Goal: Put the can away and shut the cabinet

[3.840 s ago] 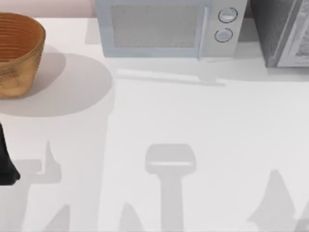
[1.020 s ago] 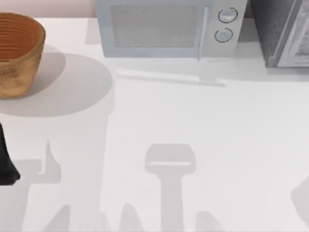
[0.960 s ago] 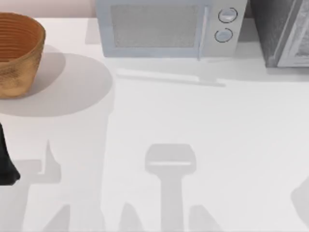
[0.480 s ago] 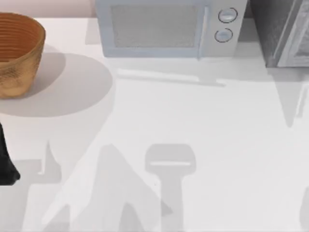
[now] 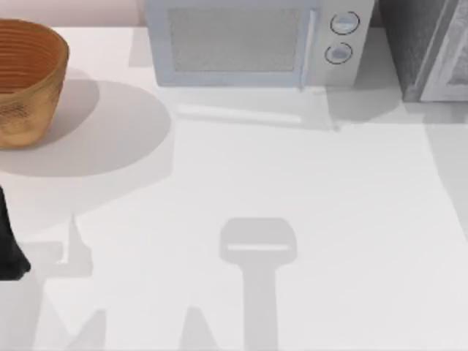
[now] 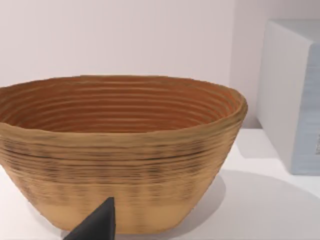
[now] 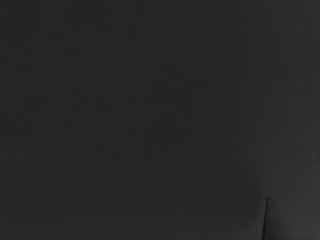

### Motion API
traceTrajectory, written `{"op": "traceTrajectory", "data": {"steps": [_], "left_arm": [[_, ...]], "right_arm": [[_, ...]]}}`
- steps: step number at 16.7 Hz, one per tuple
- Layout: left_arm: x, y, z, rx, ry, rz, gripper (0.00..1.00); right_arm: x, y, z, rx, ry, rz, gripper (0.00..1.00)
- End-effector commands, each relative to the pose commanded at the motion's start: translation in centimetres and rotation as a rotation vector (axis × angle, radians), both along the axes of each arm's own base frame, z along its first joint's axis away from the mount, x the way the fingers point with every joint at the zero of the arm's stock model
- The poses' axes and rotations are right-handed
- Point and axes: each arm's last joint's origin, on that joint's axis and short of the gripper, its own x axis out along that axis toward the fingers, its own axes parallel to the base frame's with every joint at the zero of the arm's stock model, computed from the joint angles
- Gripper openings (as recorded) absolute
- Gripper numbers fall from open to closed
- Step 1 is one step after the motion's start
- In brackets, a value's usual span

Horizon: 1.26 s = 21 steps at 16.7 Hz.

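The cabinet (image 5: 412,44), a dark grey speckled box with a light grey framed door panel, stands at the table's far right corner and is cut off by the top view's edge. The can is out of view. My left arm (image 5: 7,252) sits parked at the table's left edge. A dark tip of my left gripper (image 6: 96,226) pokes up in front of the woven basket in the left wrist view. The right wrist view is dark.
A woven brown basket (image 5: 25,80) (image 6: 120,150) stands at the far left. A pale microwave (image 5: 248,44) (image 6: 295,100) with two round dials lines the back middle. A broad shadow covers the white table (image 5: 292,175) on its right side, below the cabinet.
Some arm shadows on the table's front have gone, and a broad shadow now lies along the right side below the cabinet. The left arm, basket and microwave have not moved.
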Motion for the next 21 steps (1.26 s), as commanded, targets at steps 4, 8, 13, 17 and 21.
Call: {"op": "traceTrajectory", "data": {"steps": [4,8,13,17,21], "left_arm": [[0.0,0.0,0.0,0.0,0.0,0.0,1.0],[0.0,0.0,0.0,0.0,0.0,0.0,1.0],[0.0,0.0,0.0,0.0,0.0,0.0,1.0],[0.0,0.0,0.0,0.0,0.0,0.0,1.0],[0.0,0.0,0.0,0.0,0.0,0.0,1.0]], "right_arm": [[-1.2,4.7,-0.3,-0.011,0.015,-0.001,1.0],[-2.0,6.7,-0.4,-0.02,0.021,-0.003,1.0],[-2.5,5.8,0.2,-0.02,0.002,-0.036,1.0],[0.3,6.0,0.1,-0.023,0.008,-0.036,1.0],[2.4,5.8,0.2,-0.021,0.004,-0.036,1.0]]}}
